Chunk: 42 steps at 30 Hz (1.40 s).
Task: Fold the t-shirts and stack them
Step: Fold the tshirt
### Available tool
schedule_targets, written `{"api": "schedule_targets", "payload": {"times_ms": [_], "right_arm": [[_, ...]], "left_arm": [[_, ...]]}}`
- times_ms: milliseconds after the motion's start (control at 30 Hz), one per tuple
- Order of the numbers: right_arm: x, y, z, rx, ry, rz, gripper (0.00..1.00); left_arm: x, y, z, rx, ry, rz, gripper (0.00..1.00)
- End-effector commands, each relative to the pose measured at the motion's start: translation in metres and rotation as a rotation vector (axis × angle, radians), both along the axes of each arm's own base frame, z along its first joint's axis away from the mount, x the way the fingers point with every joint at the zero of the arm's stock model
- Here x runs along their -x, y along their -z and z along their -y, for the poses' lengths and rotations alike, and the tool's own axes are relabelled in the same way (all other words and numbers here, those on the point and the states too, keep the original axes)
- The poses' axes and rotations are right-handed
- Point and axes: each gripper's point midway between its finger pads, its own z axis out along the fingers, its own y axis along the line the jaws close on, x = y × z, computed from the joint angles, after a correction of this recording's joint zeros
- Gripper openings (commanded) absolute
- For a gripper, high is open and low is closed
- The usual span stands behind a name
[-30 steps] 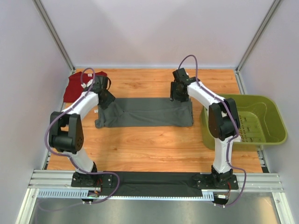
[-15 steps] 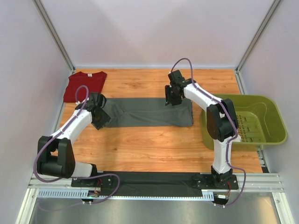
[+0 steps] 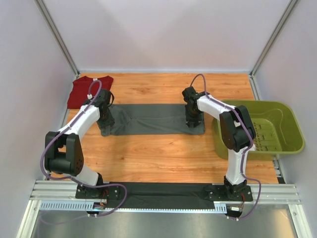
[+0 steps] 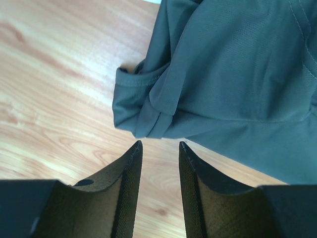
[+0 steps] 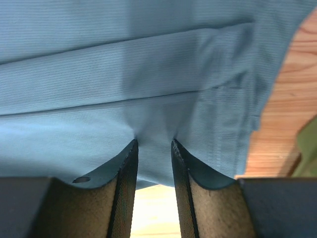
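The dark grey t-shirt lies on the wooden table as a long strip folded lengthwise, running left to right. The dark red t-shirt lies flat at the back left corner. My left gripper is at the strip's left end. In the left wrist view it is open over bare wood, with the bunched sleeve corner just beyond its tips. My right gripper is on the strip's right end. In the right wrist view it is open, tips pressed into the grey cloth, which puckers between them.
An olive-green plastic basket stands at the right edge, close to the right arm, and shows at the side of the right wrist view. White walls close in the table on three sides. A dark cloth covers the near rail between the arm bases.
The left gripper swung from near the red shirt down to the grey strip's left end. The right gripper moved from the strip's back edge toward its near edge. Both pairs of jaws narrowed.
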Motion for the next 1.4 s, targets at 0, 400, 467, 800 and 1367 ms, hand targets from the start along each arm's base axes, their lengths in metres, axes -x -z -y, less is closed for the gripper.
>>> {"api": "schedule_targets", "payload": {"times_ms": [0, 400, 467, 800, 1367], "right_arm": [[-0.003, -0.01, 0.017, 0.042, 0.046, 0.032, 0.35], [-0.006, 0.003, 0.021, 0.063, 0.053, 0.007, 0.2], [-0.007, 0.006, 0.021, 0.065, 0.055, 0.003, 0.14], [-0.012, 0.006, 0.02, 0.06, 0.059, 0.007, 0.07], [-0.013, 0.007, 0.027, 0.065, 0.06, -0.001, 0.03]], "left_arm": [[-0.001, 0.002, -0.008, -0.063, 0.133, -0.068, 0.42], [0.005, 0.02, -0.009, -0.082, 0.226, -0.15, 0.41], [0.003, 0.021, -0.004, -0.058, 0.231, -0.143, 0.41], [-0.001, 0.022, 0.015, -0.036, 0.269, -0.118, 0.4], [0.002, 0.023, -0.014, -0.199, 0.249, -0.17, 0.0]]}}
